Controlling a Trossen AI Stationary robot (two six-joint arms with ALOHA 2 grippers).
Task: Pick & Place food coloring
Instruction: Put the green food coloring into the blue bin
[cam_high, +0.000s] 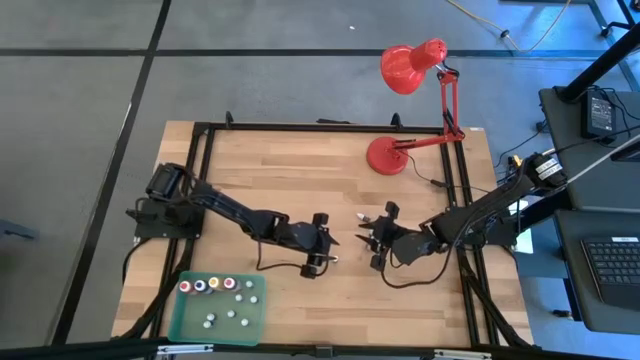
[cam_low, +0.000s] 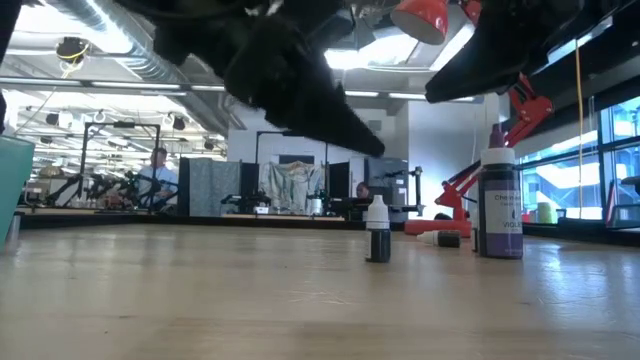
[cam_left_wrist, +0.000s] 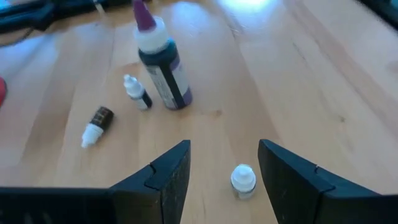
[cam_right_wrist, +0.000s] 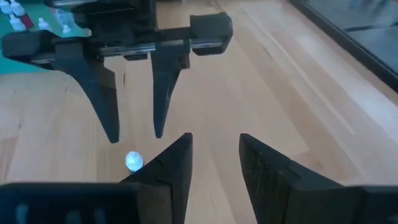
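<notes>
The left gripper hovers open near the tabletop's middle, a tiny white-capped bottle standing between its fingers, not gripped; the right gripper faces it close by, open and empty; more small bottles sit in the green tray at the front left corner.

tall purple bottle, white label print too blurred to read

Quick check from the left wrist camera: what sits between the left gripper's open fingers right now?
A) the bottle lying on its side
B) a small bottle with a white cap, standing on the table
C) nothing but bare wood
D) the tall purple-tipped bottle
B: the small white-capped bottle stands on the table between the open fingers of the left gripper, not yet gripped.
</notes>
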